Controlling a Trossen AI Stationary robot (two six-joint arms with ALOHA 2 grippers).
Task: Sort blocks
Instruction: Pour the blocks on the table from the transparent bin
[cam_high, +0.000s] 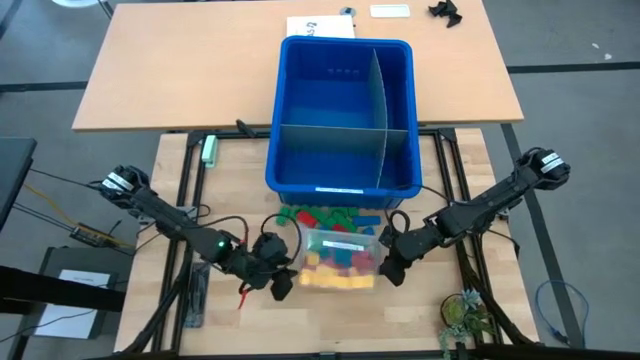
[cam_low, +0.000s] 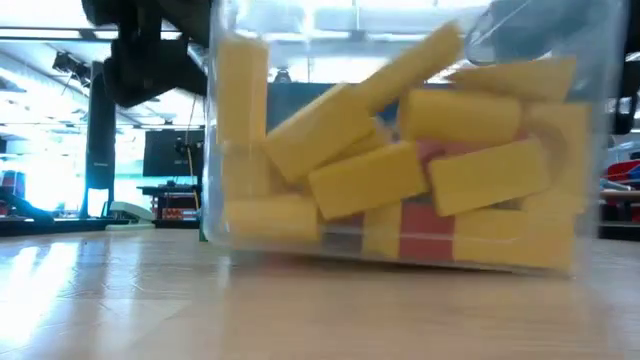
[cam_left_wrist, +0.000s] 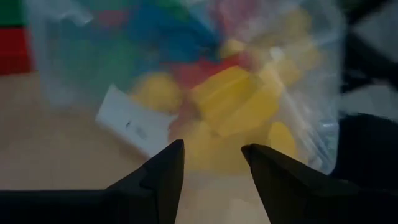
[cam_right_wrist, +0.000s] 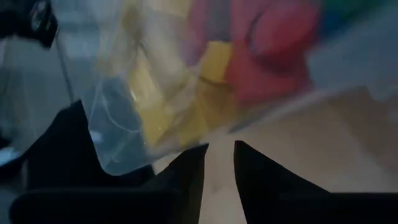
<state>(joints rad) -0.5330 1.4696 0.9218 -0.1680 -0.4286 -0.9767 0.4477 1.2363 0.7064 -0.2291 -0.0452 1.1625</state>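
Blocks (cam_high: 338, 262) fill a clear tub (cam_high: 338, 240) between the half-open, empty left pincer (cam_high: 281, 281) and narrowly parted, empty right pincer (cam_high: 388, 268).

Left gripper (cam_high: 283, 283) raised, jaws apart, right gripper (cam_high: 390, 268) raised opposite, jaws narrowly parted

the left gripper (cam_left_wrist: 211, 165) is hovering with its two dark fingers (cam_left_wrist: 163, 177) parted, just before the clear tub (cam_left_wrist: 311, 93). yellow, red and blue blocks (cam_left_wrist: 239, 99) are lying inside it. a white label (cam_left_wrist: 134, 127) is showing on its wall.
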